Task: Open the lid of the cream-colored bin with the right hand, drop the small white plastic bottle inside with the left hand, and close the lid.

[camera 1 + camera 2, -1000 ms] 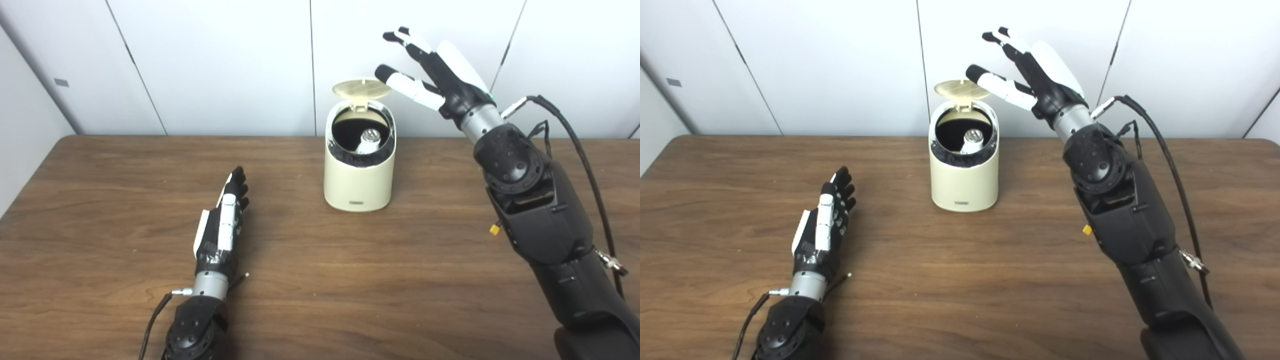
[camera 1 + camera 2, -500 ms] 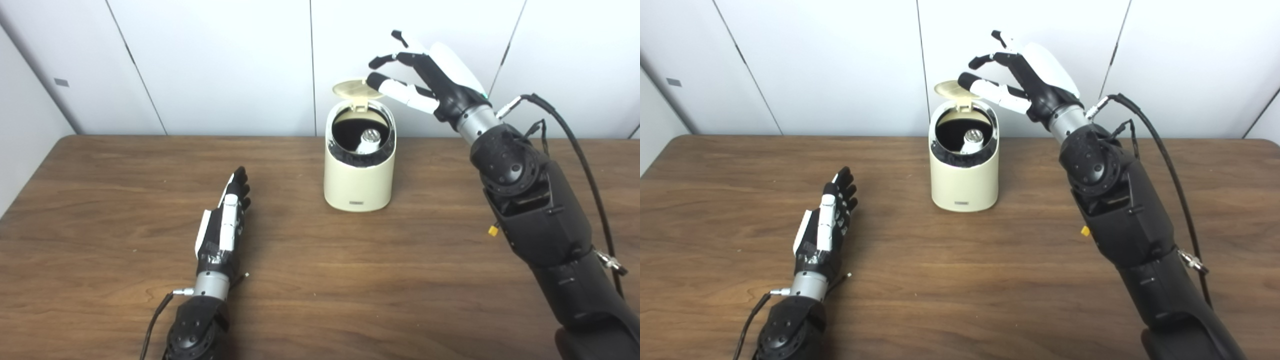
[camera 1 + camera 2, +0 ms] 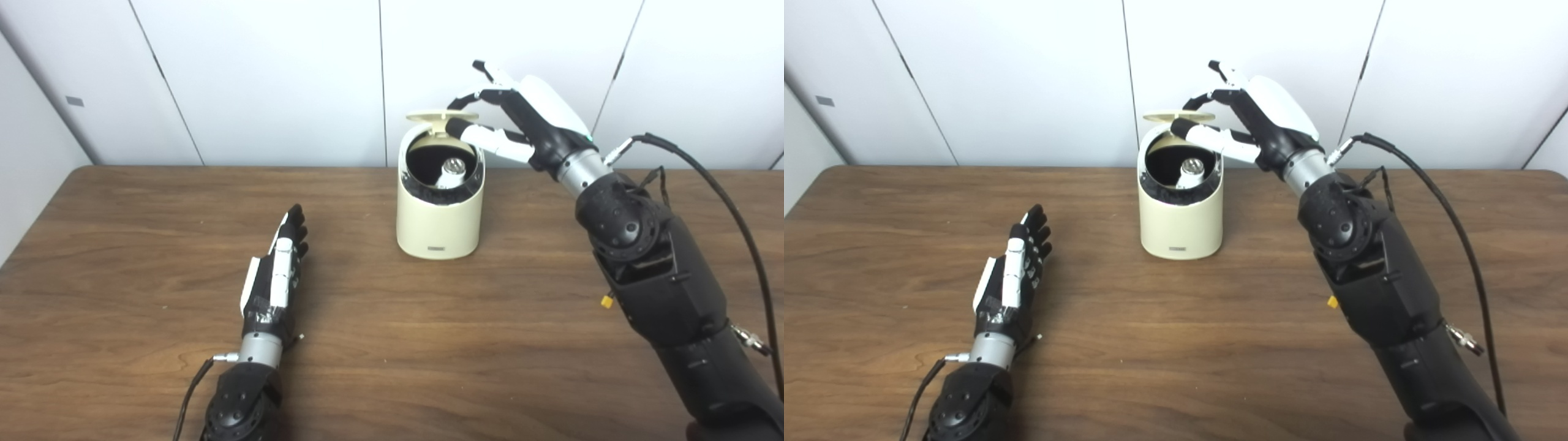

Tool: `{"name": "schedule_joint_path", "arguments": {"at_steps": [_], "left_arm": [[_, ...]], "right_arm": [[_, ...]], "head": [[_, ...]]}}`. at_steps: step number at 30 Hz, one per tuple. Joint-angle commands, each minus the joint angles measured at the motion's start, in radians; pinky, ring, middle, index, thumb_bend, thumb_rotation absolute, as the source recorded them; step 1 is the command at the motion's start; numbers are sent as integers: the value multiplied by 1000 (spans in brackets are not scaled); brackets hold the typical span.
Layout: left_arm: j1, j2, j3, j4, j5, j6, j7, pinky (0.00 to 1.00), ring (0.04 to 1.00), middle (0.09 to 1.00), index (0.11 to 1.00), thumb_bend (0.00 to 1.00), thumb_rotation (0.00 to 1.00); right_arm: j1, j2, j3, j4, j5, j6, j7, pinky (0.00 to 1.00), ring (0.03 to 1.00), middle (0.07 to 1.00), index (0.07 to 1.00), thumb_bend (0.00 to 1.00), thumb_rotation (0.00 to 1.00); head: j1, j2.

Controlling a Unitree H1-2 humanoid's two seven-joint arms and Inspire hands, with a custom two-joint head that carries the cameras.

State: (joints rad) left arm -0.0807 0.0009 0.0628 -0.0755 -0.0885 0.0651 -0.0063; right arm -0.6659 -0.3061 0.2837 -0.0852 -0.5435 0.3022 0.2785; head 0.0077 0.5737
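Both my hands are over the brown wooden table (image 3: 429, 343). My right hand (image 3: 527, 119) is raised at the far edge, beside the top of the cream-colored bin (image 3: 438, 214), which stands upright near the middle of the far edge. Its fingers (image 3: 471, 98) curl over the lid (image 3: 442, 115), which is tipped up on its hinge at the back of the bin and lies nearly level above the opening, and the thumb reaches under the lid's near side. Whether they press the lid or sit just beside it, I cannot tell; the hand is spread, not clenched. Inside the dark opening the small white plastic bottle (image 3: 452, 173) leans with its silvery top facing up. A small dark label (image 3: 436, 248) sits low on the bin's front, too small to read. My left hand (image 3: 274, 283) is held on its side above the table, thumb up, toward the near left corner, well apart from the bin, fingers straight and close together, holding nothing.
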Motion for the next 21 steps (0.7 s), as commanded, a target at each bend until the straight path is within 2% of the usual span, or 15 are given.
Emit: {"name": "schedule_joint_path", "arguments": {"at_steps": [1,7,12,21], "left_arm": [[-21,0,-3,-23,2,-3,1,1000,1000,1000,1000,595,1000],[-21,-2,-5,-27,-1,7,1,1000,1000,1000,1000,587,1000],[-24,-4,-4,-24,3,10,5,1000,1000,1000,1000,585,1000],[-25,-8,-10,-34,7,26,10,1000,1000,1000,1000,569,1000]], "right_arm": [[-30,-17,-7,-31,-5,-42,-4,1000,1000,1000,711,686,1000],[-10,-20,-9,-41,-5,-63,0,1000,1000,997,712,669,1000],[11,-29,9,-74,-31,-46,31,1000,1000,993,725,684,1000],[45,-36,9,-107,-44,-40,60,1000,1000,987,736,640,1000]], "head": [[1,2],[4,5],[3,7],[5,12]]}}
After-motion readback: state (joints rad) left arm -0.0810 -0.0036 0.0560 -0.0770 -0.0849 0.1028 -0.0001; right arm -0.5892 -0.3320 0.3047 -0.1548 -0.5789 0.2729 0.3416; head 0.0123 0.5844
